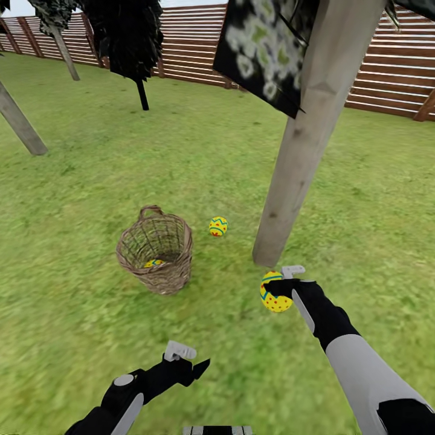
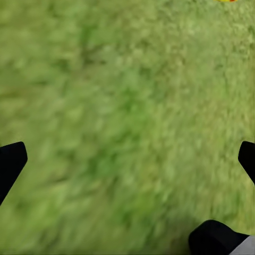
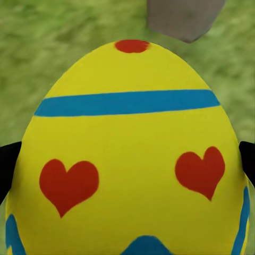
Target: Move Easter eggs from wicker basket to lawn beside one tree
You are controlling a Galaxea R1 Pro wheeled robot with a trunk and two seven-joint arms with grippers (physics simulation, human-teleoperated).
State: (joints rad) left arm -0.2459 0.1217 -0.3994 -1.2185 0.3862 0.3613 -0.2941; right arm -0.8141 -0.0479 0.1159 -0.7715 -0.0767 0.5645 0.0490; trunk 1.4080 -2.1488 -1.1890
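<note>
Right pincer (image 1: 279, 289) clenched across held Easter egg (image 3: 133, 154): likely light, smooth, slippery; grip the widest middle. Left pincer (image 1: 184, 357) released.

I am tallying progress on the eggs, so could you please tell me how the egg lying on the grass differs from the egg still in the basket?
The egg on the grass lies in the open between the basket and the tree trunk; the egg in the basket lies at the basket's bottom. The first shows fully; the second shows partly through the open top. The first counts as placed; the second still needs taking out. Both are yellow with blue markings.
</note>
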